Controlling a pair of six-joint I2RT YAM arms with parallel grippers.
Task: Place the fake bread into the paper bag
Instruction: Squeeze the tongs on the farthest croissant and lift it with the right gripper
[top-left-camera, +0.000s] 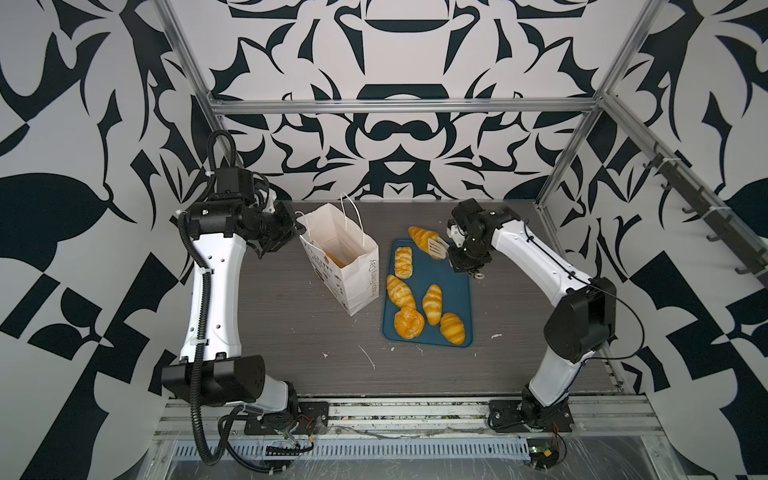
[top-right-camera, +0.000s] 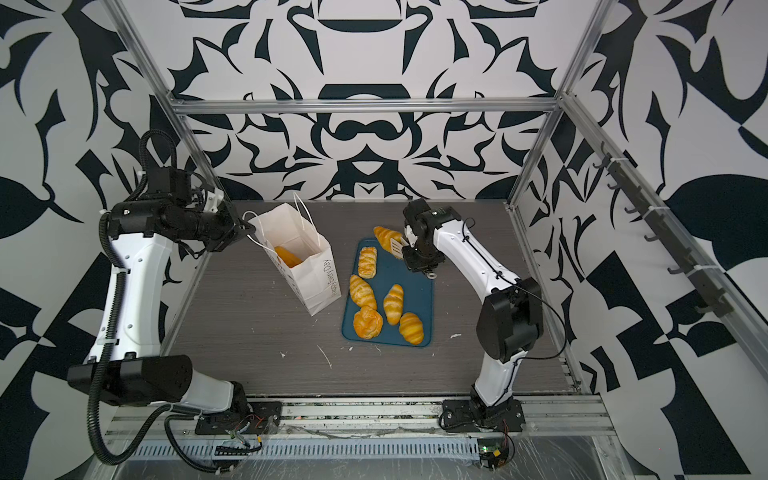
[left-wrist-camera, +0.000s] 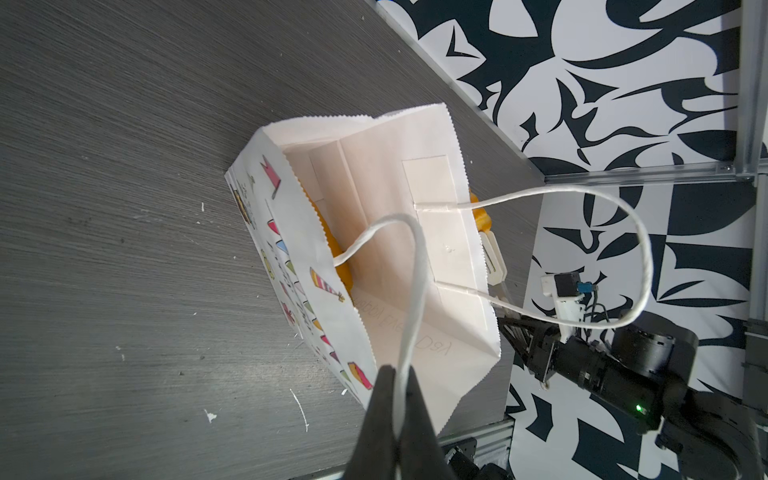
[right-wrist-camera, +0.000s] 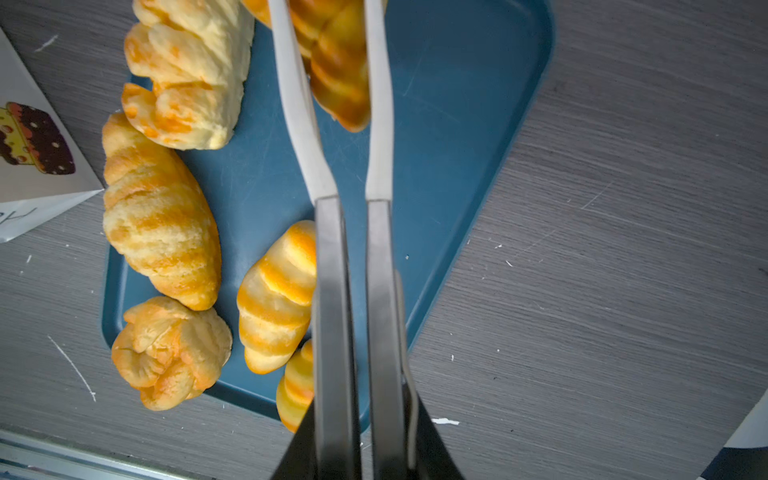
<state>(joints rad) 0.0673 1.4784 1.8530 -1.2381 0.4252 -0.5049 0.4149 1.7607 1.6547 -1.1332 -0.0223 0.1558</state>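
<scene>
Left gripper (left-wrist-camera: 397, 388) pinches the paper bag's (top-left-camera: 357, 278) cord handle (left-wrist-camera: 419, 266); right gripper (right-wrist-camera: 363, 440) clamps tongs (right-wrist-camera: 332, 270) on a croissant (right-wrist-camera: 338, 83) at the tray's (right-wrist-camera: 457, 124) far edge — its tip cut off. I barely see another fake bread (top-right-camera: 286, 256) inside.

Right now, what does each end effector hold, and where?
Left end effector pinches the paper bag by one cord handle. Right end effector grips tongs at their handle end; tips clamp a pastry.

Robot lab test cell. Aluminium frame (top-left-camera: 399, 106) boxes in a grey woodgrain tabletop (top-left-camera: 291, 340); black-and-white patterned panels (top-left-camera: 62, 124) line the walls. Left arm (top-left-camera: 216, 291) and right arm (top-left-camera: 536, 257) stand bolted to a slotted front rail (top-left-camera: 399, 411), with bare wiring (top-left-camera: 291, 449) and a small circuit board (top-left-camera: 540, 451) exposed there.
</scene>
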